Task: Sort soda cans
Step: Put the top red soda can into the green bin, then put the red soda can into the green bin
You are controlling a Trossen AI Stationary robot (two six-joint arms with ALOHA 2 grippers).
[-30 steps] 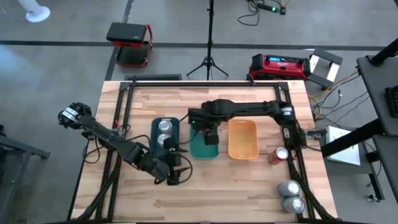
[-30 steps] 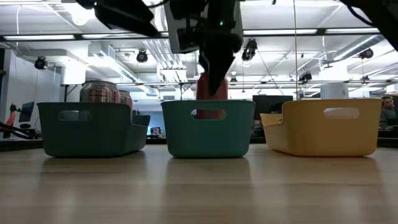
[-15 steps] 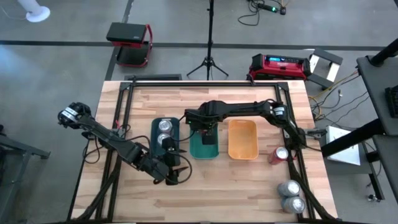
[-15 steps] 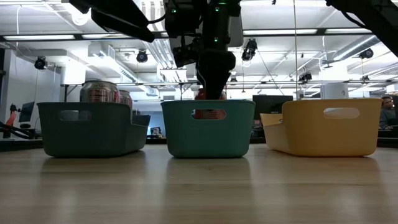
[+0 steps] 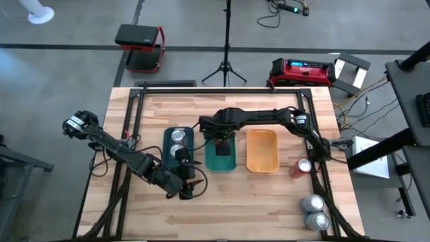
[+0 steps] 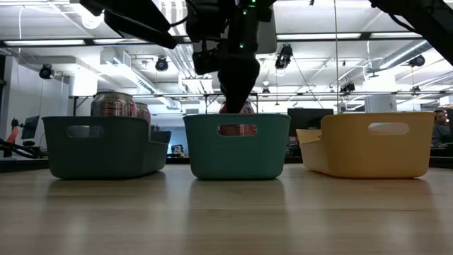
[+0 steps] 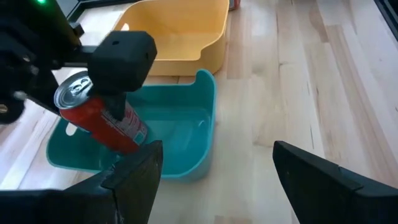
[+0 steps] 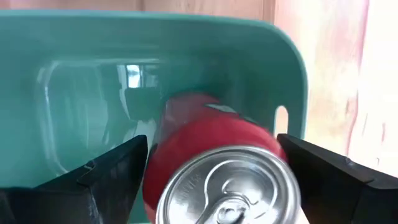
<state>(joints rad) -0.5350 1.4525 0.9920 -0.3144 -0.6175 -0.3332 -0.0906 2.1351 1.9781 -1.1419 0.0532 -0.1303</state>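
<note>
While over green tray (image 7: 205,93), red can (image 7: 102,121) betw. right claw (image 7: 93,106) fingers.

Dark teal tray (image 5: 167,138), green tray (image 5: 220,161) and orange tray (image 5: 261,150) side by side on wooden table (image 5: 255,205).

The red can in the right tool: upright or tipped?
Tipped. In the left wrist view the red can leans between the right tool fingers, its base low inside the green tray.

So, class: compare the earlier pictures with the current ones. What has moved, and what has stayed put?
The right gripper has lowered its red can deeper into the green tray, still clamped on it. The left gripper, the other cans and the trays stayed put.
</note>
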